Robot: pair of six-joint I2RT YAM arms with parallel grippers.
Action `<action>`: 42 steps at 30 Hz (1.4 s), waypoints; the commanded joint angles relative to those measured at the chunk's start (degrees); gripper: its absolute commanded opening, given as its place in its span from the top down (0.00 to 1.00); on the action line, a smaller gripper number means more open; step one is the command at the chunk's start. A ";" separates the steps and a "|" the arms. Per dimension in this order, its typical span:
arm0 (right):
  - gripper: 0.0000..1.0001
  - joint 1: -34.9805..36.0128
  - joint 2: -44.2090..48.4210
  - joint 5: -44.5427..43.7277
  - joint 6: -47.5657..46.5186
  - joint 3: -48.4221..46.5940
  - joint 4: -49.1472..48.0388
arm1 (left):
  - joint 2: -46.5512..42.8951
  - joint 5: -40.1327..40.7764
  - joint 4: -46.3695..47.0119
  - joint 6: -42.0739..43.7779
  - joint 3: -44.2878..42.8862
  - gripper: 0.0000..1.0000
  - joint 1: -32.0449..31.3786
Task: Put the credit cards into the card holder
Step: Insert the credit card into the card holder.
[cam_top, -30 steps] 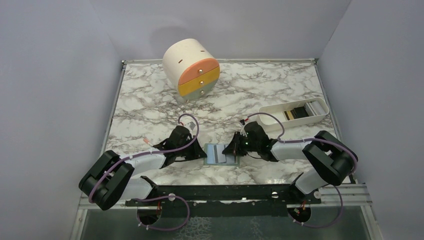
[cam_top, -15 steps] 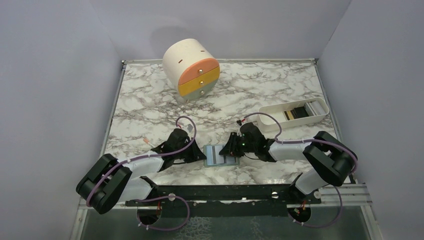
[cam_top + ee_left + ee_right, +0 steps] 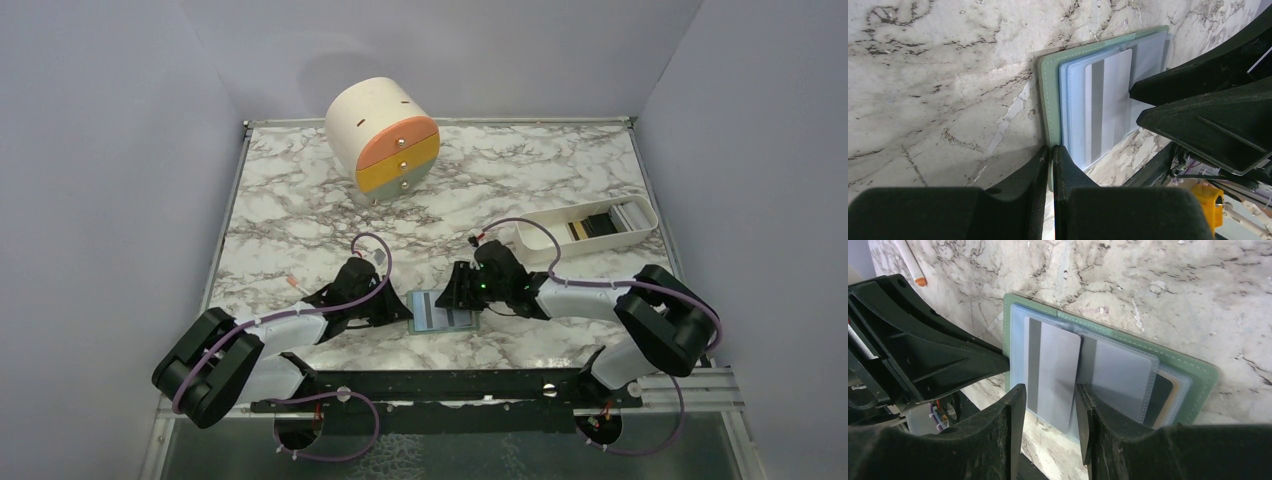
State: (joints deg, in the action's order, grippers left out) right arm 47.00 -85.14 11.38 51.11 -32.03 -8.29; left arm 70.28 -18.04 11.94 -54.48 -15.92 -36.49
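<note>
The sage-green card holder (image 3: 468, 323) lies open on the marble near the front edge. My left gripper (image 3: 1052, 150) is shut on its green near-left edge (image 3: 1048, 85). A pale grey credit card (image 3: 1055, 370) with a dark stripe lies lengthwise over the left-hand sleeve. My right gripper (image 3: 1050, 392) is part open just above it. A black card (image 3: 1159, 392) and a tan-orange card (image 3: 1174, 390) sit in the right-hand pockets. The grey card also shows in the left wrist view (image 3: 1110, 100), with the right fingers (image 3: 1168, 82) beside it.
A long white tray (image 3: 535, 226) with more cards (image 3: 592, 226) stands at the right. A cream cylinder with orange, yellow and grey drawers (image 3: 383, 140) stands at the back. A small white, orange-tipped stick (image 3: 295, 284) lies left of the left arm.
My right gripper has opened above the grey card. The card holder has shifted slightly left. The left gripper keeps its hold.
</note>
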 commanded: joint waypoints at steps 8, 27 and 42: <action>0.59 2.46 -3.93 -0.98 -1.19 -3.29 0.16 | -0.10 -1.17 -0.44 -0.26 1.30 0.89 -0.42; 0.60 2.90 -3.60 3.25 -8.06 -4.41 -2.08 | -0.28 -0.86 -1.70 0.70 0.04 0.87 -0.47; 0.59 -1.46 5.58 -21.26 -29.53 -18.41 25.40 | -7.77 3.84 -13.87 5.98 -7.24 0.23 -0.47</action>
State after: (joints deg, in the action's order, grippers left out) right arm 48.58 -80.51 0.34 30.09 -46.35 8.03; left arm 64.55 -16.51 2.81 -51.59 -19.86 -36.77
